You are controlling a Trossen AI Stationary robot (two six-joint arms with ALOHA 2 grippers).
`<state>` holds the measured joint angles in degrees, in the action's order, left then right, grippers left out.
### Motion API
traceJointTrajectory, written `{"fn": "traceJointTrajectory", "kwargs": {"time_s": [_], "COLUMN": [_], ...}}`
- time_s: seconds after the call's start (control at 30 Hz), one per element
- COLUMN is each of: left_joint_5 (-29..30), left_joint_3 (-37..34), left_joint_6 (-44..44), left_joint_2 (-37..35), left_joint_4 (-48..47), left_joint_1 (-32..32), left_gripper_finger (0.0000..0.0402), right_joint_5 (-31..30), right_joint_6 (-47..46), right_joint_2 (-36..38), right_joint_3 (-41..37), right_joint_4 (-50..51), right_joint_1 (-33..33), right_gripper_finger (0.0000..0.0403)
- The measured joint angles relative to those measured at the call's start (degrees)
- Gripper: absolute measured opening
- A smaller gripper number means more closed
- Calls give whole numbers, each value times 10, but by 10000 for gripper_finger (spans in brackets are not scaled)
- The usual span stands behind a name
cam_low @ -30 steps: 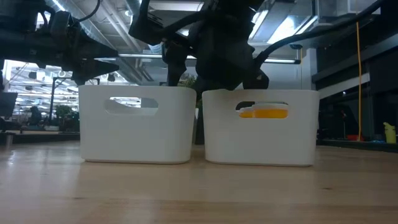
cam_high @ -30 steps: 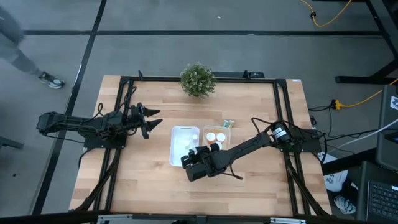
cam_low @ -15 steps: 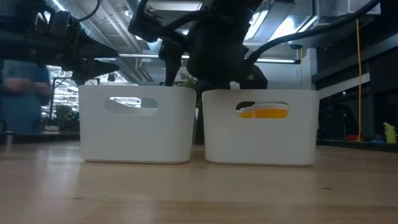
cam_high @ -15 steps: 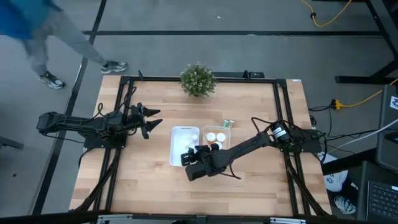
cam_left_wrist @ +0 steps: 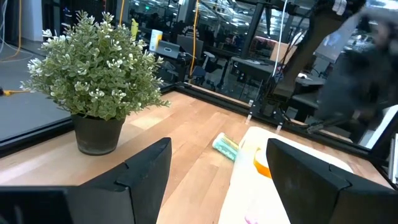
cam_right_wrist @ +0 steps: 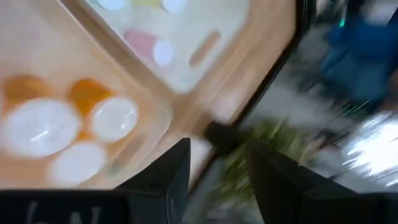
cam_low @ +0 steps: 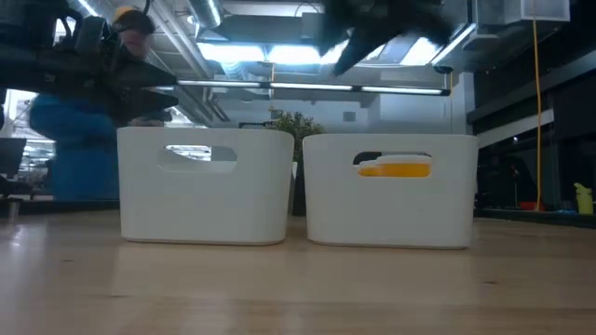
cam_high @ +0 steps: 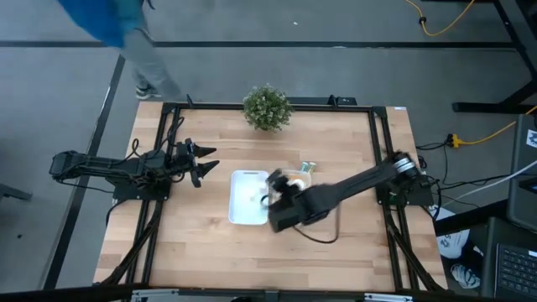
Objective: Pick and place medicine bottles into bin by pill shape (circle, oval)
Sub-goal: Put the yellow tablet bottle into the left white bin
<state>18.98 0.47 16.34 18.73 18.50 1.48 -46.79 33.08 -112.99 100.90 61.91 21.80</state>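
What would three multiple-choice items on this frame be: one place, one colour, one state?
1. The potted plant stands:
A) on the floor
B) at the table's far edge, behind the bins
C) beside the left arm's base

2. The bottle lying on the table outside the bins is:
A) pink
B) black
C) pale green

3. The left gripper is:
A) open, empty
B) shut on a bottle
C) shut on the plant

Key: 1B, the high view shows it there; 2C, the left wrist view shows its colour; 3A, its fingers stand apart with nothing between.

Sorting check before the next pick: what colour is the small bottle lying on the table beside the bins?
Pale teal-green plastic bottle, clearest in the left wrist view.
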Motion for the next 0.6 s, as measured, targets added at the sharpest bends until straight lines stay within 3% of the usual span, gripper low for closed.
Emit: {"fn": "traceJointTrajectory", "kwargs": {"time_s": [0.17, 0.27, 0.43, 0.6], "left_joint_5": [0, 0, 0, 0], "left_joint_3": [0, 0, 0, 0], "left_joint_6": [0, 0, 0, 0], "left_joint_2": [0, 0, 0, 0], "left_joint_4": [0, 0, 0, 0], "left_joint_1": [0, 0, 0, 0], "left_gripper_finger": [255, 255, 255, 255], "right_joint_5": [88, 105, 38, 10], "right_joint_6": [-301, -436, -530, -573], "right_joint_2": [101, 152, 227, 322], "right_joint_3": [0, 0, -31, -157], "right_joint_4": [136, 194, 232, 180], "right_joint_1": [-17, -22, -10, -1], "right_gripper_finger": [155, 155, 155, 155]}}
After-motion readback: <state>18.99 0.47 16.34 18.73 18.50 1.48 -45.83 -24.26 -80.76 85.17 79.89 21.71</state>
